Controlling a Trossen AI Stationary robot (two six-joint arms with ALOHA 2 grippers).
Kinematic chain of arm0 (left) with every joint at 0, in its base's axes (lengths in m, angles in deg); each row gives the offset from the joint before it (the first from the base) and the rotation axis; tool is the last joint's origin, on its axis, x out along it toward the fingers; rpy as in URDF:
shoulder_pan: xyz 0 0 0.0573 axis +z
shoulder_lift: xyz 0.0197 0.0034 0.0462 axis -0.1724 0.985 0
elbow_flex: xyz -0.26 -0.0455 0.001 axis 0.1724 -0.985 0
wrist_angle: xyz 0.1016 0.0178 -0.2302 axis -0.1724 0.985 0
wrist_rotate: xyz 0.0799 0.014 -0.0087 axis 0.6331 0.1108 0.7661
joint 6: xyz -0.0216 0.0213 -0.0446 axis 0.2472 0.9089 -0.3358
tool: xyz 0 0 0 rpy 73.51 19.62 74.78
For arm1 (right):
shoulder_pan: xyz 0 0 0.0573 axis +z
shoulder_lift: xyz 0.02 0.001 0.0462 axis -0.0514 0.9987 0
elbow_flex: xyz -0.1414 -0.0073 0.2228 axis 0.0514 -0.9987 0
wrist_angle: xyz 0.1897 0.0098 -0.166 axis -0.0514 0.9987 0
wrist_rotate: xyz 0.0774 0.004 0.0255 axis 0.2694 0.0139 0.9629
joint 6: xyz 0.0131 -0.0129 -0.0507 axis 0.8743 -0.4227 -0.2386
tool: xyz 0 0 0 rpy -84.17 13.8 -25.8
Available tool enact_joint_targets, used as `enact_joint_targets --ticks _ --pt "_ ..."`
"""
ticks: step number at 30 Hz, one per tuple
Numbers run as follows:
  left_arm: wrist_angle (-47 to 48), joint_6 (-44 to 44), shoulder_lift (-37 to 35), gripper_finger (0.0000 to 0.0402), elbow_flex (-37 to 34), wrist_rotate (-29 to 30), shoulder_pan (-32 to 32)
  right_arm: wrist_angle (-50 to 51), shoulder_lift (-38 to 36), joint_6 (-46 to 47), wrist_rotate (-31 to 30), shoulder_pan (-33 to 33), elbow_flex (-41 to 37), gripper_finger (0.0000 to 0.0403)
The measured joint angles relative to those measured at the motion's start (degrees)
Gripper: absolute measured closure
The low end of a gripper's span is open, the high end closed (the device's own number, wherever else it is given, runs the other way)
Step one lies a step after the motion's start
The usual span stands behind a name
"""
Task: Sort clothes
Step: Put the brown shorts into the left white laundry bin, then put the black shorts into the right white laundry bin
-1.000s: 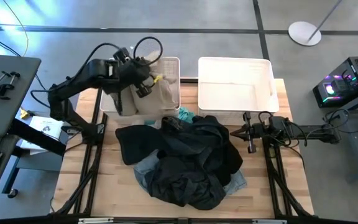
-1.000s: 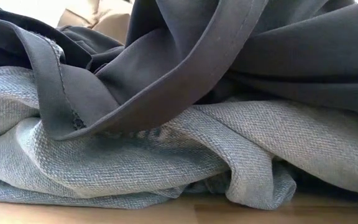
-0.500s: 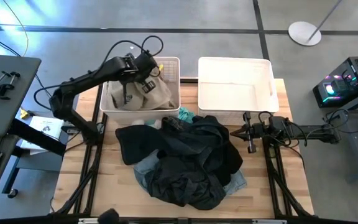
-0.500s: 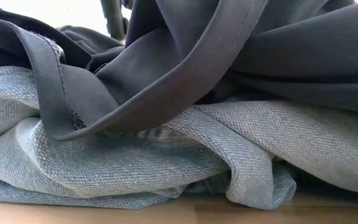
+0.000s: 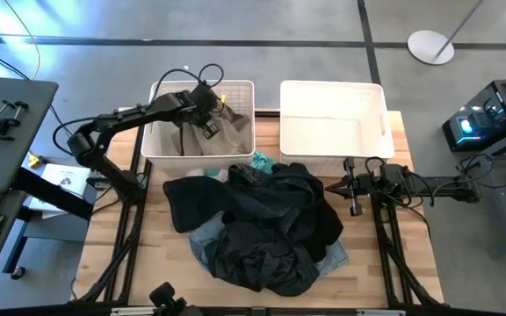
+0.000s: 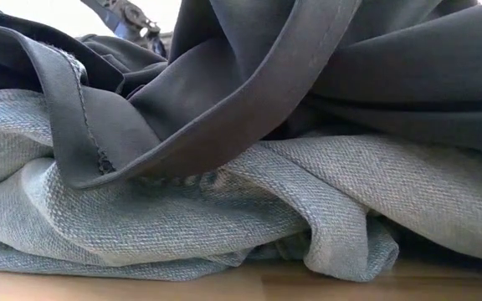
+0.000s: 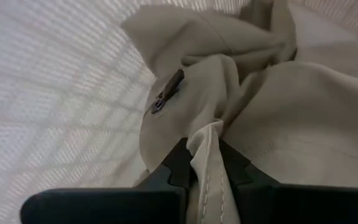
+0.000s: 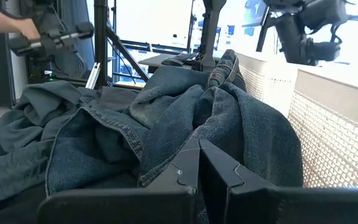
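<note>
High view: the left gripper (image 5: 202, 117) reaches into the left basket (image 5: 158, 145), its jaws down on the tan khaki garment (image 5: 228, 133) that lies bunched inside. The right basket (image 5: 332, 123) stands just beside it. In front of both baskets a heap of clothes sits on the desk (image 5: 393, 263): a black garment (image 5: 271, 228) on top, light denim (image 5: 202, 237) showing at its near edge, a bit of teal fabric (image 5: 262, 161) at the far edge. The right gripper (image 5: 355, 206) waits low at the heap's right side.

Low view: black folds (image 6: 308, 75) drape over grey-blue denim (image 6: 182, 217), which rests on the wooden desk (image 6: 224, 284); part of a dark arm shows at the top.

Left wrist view: the jaws pinch a fold of the khaki garment (image 7: 278, 112), with a small dark zipper pull (image 7: 166, 92) on it and the basket's slatted wall (image 7: 55, 93) behind.

Right wrist view: the right jaws appear pressed together, though the dim view leaves that unsure, just in front of a mound of denim (image 8: 216, 118); a basket wall (image 8: 334, 143) stands beside it, and a person's hand (image 8: 5, 23) shows far off
</note>
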Motion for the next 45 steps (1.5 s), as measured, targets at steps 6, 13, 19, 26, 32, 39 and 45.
enact_joint_targets --ticks 6,13,19,26,32,39,45 --pt "-1.67 0.16 -0.08 0.0345 -3.42 -0.04 0.32 0.0 0.0 0.0 0.0 0.0 -0.01 0.0402" --pt "-3.16 0.44 -0.1 0.024 -3.72 -1.01 0.37 0.0 0.0 0.0 0.0 0.0 0.0 0.0402" --pt "-3.19 -5.16 -0.17 0.0178 -0.43 -7.55 2.94 0.0 -0.01 0.0 0.0 0.0 0.01 0.0402" --pt "0.9 -7.64 -0.19 0.0166 7.54 -8.85 3.07 -0.02 -0.01 0.0 0.0 0.0 -0.01 0.0402" --pt "5.94 -6.9 -0.19 0.0165 16.01 -8.75 -0.57 0.0 0.01 0.0 0.0 0.0 0.01 0.0402" --pt "7.09 -6.09 -2.03 0.0172 23.77 -2.57 -9.26 -0.01 -0.01 0.0 -0.01 0.0 -0.01 0.0402" --pt "7.09 -4.11 -4.95 0.0195 28.75 6.19 -18.03 -0.02 0.0 0.0 0.0 0.0 0.01 0.0402"
